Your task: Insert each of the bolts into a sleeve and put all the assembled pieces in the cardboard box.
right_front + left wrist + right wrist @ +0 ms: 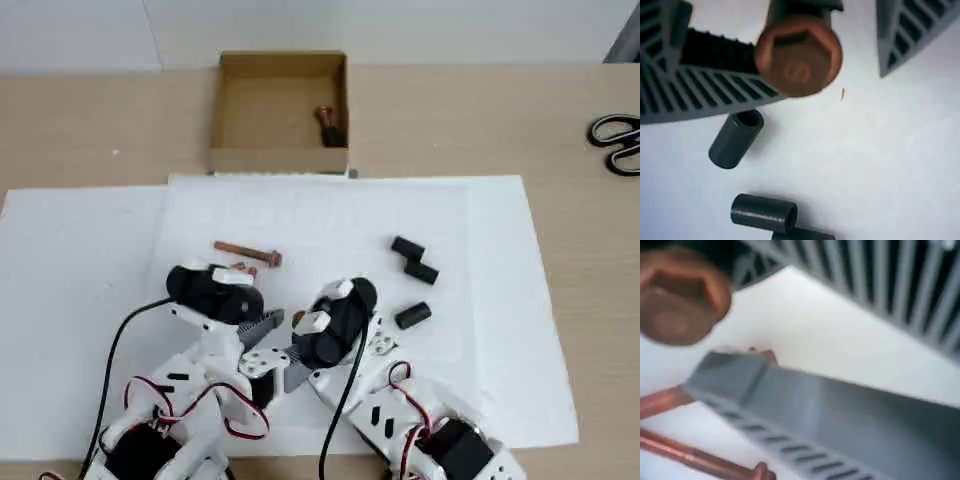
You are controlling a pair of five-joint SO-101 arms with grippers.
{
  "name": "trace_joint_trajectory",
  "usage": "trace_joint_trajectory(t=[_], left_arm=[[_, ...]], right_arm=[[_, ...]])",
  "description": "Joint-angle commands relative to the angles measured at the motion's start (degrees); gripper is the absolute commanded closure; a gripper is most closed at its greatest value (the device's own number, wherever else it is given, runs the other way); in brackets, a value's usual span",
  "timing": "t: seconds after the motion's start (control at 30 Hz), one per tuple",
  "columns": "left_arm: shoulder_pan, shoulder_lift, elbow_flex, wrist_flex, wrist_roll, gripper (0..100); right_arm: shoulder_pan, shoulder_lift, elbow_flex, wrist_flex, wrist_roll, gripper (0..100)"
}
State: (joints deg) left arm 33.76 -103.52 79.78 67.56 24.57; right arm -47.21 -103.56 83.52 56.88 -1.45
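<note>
Both arms sit low over the white paper sheet (480, 340) at the near side of the worktop (100, 120), with their tools meeting in the middle.

Left tool (835, 85) is spread, its two grey ribbed fingers (690, 95) standing apart. The raised bolt (797, 55) sits between them, copper hex head facing the wrist camera. It overlaps one finger and leaves a clear gap to the other. Something dark sits just behind the head; can't tell what.

Right tool (300, 332) is just beside the left one, at the same bolt. Can't tell its state, or which tool carries the bolt.

Three black sleeves lie flat on the sheet, right of the arms. The far sleeve (407, 248) and middle sleeve (421, 271) touch. The near sleeve (413, 316) lies a little apart.

Three loose bolts lie ahead of the left arm. The long bolt (247, 253) lies crosswise. The other two are just beside it, partly hidden by the arm.

Cardboard box (280, 158) stands open on the bare worktop at the sheet's far edge. One assembled piece (328, 125), a bolt in a sleeve, lies near its right wall.

Scissors (615, 142) lie at the worktop's right edge, well apart.
</note>
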Motion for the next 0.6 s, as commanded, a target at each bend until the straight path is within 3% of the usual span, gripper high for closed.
trace_joint_trajectory(t=[0.0,0.17,0.4,0.57], left_arm=[[-0.62,-0.35,-3.03,0.18,-0.44,75],[-2.11,-0.35,-4.79,0.18,-0.44,77],[-3.69,-0.53,-9.71,-0.18,-0.53,99],[-8.09,-0.53,-9.71,-0.09,-0.62,99]], right_arm=[[0.31,-0.40,-3.60,-1.54,-0.44,99.5],[0.40,-0.40,-2.90,-1.54,-0.44,99.5],[1.27,-0.40,-2.64,-1.54,-0.35,99.5],[4.97,-0.40,-1.32,-1.45,-0.35,99.5]])
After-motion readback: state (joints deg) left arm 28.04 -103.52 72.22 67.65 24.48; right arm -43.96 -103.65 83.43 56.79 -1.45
